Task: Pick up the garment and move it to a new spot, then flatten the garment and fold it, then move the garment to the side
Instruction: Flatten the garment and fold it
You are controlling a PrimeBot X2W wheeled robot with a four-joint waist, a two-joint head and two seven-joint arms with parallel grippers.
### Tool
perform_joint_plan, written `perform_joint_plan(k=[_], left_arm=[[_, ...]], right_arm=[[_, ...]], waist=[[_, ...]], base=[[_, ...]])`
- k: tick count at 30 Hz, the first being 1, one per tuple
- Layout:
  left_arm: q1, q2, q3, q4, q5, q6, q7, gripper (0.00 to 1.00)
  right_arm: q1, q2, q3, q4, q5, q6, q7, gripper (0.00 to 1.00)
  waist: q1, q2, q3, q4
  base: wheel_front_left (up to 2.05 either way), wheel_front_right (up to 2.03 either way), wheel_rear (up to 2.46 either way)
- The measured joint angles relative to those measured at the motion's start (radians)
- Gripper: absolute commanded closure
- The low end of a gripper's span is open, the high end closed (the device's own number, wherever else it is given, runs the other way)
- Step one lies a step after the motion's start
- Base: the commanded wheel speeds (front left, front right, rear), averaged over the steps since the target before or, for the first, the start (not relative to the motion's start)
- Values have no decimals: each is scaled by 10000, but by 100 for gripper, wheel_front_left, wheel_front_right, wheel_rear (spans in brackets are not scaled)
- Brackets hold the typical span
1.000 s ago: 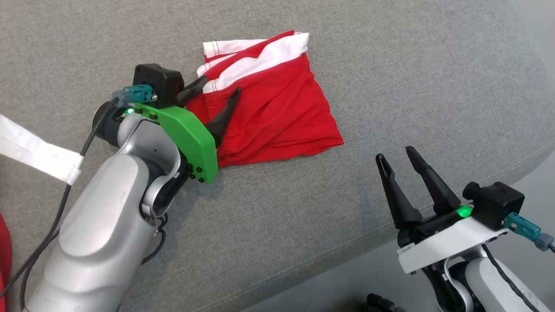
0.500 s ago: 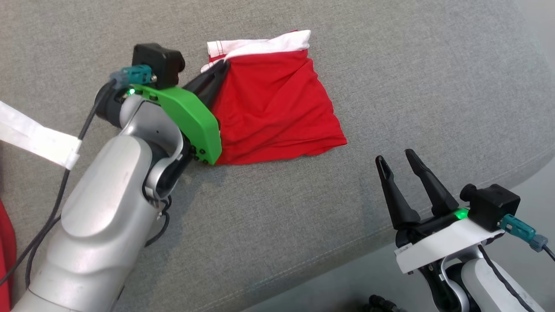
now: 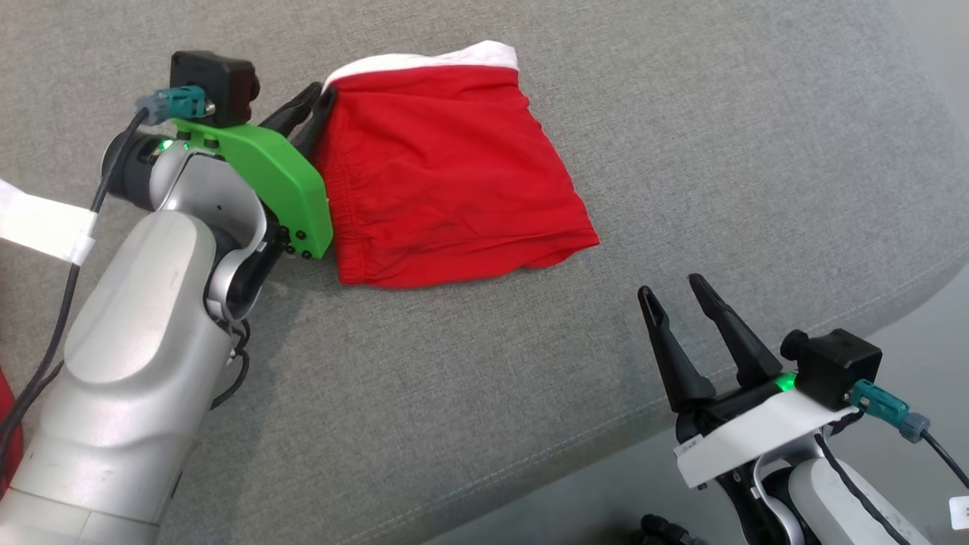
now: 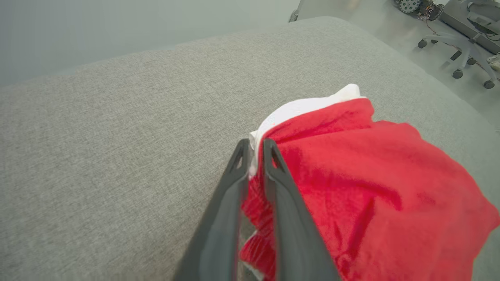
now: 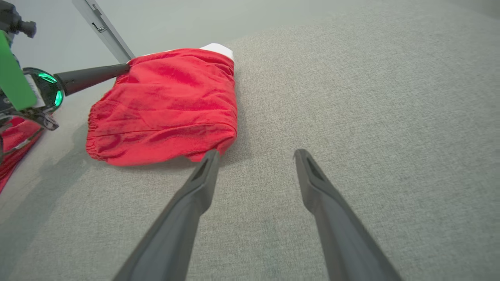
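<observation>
The garment (image 3: pixel 447 174) is a pair of red shorts with a white band along its far edge, lying on the grey cushion. My left gripper (image 3: pixel 322 92) is shut on the garment's far left corner at the white band. In the left wrist view the left gripper (image 4: pixel 256 146) pinches red and white cloth of the garment (image 4: pixel 371 187) between its two dark fingers. My right gripper (image 3: pixel 670 291) stands open over bare cushion near the front right, clear of the cloth. In the right wrist view the right gripper (image 5: pixel 256 156) is spread wide just short of the garment (image 5: pixel 168 105).
The grey cushion (image 3: pixel 530 363) carries everything; its front edge runs diagonally at lower right with floor beyond. A white strip (image 3: pixel 42 227) lies at the left edge. More red cloth (image 5: pixel 17 142) lies at the left. Office chairs (image 4: pixel 465 39) stand on the floor beyond.
My left gripper closed on the garment's corner and pulled it to the left, unfolding the white band so the red cloth spreads flatter. The right gripper stayed open.
</observation>
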Motion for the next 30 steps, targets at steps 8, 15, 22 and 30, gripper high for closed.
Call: perform_joint_plan(k=[8, 15, 22, 30], left_arm=[[4, -222, -316, 596, -2, -44, 0, 0], [4, -656, -127, 591, -105, -59, -535, 0], [277, -1187, 115, 155, -215, 201, -1325, 0], [1948, -1162, -23, -330, -63, 744, -2174, 0]], right_arm=[[2, -2, -123, 209, -2, -2, 0, 0], [-25, -146, -568, 339, 159, 40, -17, 0], [-259, -639, -1321, 723, 1214, 514, 199, 0], [-562, -811, -1847, 1498, 2518, 1060, 825, 0]], waist=[[0, 0, -117, -27], [0, 0, -423, 209], [0, 0, -804, 740], [0, 0, -1251, 1658]], base=[[0, 0, 0], [0, 0, 0], [0, 0, 0], [0, 0, 0]])
